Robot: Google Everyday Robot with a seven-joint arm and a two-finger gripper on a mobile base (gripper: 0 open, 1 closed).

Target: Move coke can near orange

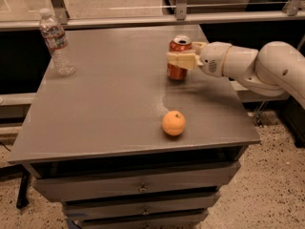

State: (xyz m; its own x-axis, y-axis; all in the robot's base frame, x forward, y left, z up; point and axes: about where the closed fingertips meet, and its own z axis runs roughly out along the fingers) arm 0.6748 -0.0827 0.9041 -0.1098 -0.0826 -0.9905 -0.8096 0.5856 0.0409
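Note:
The red coke can (179,71) with a silver top is upright, held just above the grey table top (109,104) at its right middle. My gripper (181,59) reaches in from the right on a white arm and is shut on the can's upper half. The orange (173,123) lies near the table's front edge, about a can's height in front of the can and slightly left of it.
A clear plastic water bottle (56,45) stands at the table's back left corner. A metal rail (143,18) runs behind the table. Drawers (138,187) sit below the front edge. The table's right edge is close under my arm.

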